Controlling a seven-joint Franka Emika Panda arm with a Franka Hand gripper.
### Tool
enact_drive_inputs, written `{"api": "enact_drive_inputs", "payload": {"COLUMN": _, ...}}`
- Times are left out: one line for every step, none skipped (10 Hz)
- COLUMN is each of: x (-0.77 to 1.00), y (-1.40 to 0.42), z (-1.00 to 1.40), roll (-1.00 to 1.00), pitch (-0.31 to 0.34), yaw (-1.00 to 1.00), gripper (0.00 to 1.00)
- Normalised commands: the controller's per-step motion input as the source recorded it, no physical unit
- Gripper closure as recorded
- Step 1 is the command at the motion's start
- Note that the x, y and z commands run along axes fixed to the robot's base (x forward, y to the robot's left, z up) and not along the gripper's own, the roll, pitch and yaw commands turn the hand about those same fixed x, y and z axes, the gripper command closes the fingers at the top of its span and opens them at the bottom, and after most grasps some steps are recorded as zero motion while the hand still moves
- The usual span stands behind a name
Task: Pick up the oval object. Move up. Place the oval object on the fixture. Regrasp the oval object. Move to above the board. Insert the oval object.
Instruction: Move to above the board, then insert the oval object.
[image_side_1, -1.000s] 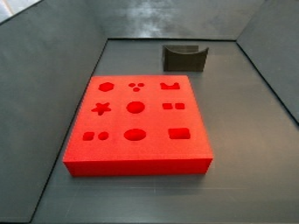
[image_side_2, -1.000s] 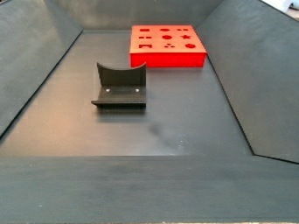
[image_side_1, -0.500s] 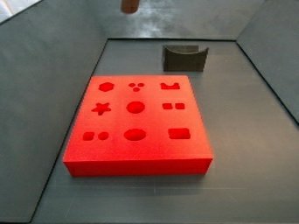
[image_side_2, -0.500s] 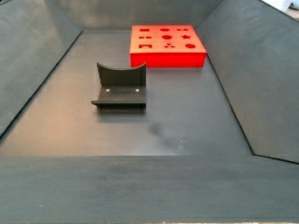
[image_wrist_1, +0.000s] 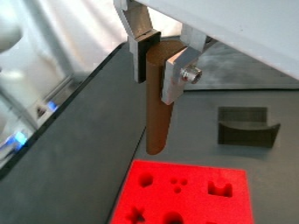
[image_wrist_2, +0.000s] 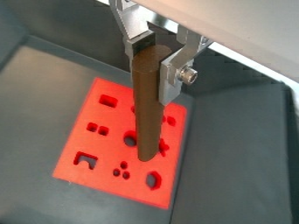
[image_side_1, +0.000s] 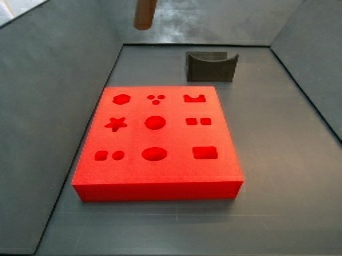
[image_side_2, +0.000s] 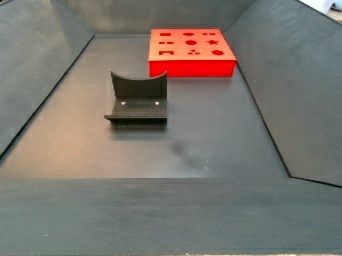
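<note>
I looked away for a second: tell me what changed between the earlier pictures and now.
The oval object has come down into a side view from above; a second ago it was out of frame, then only its tip showed. The gripper is shut on it in both wrist views, over the board. The board and the fixture stayed put.

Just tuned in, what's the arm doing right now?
The gripper is shut on the oval object, a brown peg hanging upright in the air above the board. In a side view only the peg's lower end shows at the frame's top. The fixture is empty; nothing is inserted yet.
</note>
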Motion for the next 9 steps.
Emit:
{"api": "enact_drive_inputs", "payload": {"x": -0.08, "y": 0.02, "z": -0.01, "roll": -0.28, "pitch": -0.422, "yaw": 1.00, "gripper": 1.00}}
{"api": "enact_drive_inputs", "payload": {"x": -0.07, "y": 0.02, "z": -0.01, "roll": -0.25, "pitch": -0.461, "yaw": 1.00, "gripper": 1.00}}
{"api": "enact_drive_inputs", "payload": {"x": -0.06, "y": 0.01, "z": 0.00, "roll": -0.22, "pitch": -0.500, "yaw": 1.00, "gripper": 1.00}}
{"api": "enact_drive_inputs", "payload": {"x": -0.05, "y": 0.01, "z": -0.01, "roll": -0.18, "pitch": -0.555, "yaw": 1.00, "gripper": 1.00}}
{"api": "enact_drive_inputs", "payload": {"x": -0.05, "y": 0.01, "z": -0.01, "roll": -0.12, "pitch": -0.490, "yaw": 0.80, "gripper": 1.00}}
{"api": "enact_drive_inputs", "payload": {"x": -0.05, "y": 0.01, "z": 0.00, "roll": -0.05, "pitch": -0.336, "yaw": 0.46, "gripper": 1.00}}
{"api": "enact_drive_inputs", "payload": {"x": -0.05, "y": 0.01, "z": -0.01, "roll": -0.04, "pitch": -0.262, "yaw": 0.33, "gripper": 1.00}}
{"api": "enact_drive_inputs", "payload": {"x": -0.13, "y": 0.00, "z": -0.03, "roll": 0.00, "pitch": -0.016, "yaw": -0.06, "gripper": 1.00}}
{"api": "enact_drive_inputs", "payload": {"x": -0.53, "y": -0.08, "z": -0.10, "roll": 0.06, "pitch": 0.000, "yaw": -0.59, "gripper": 1.00}}
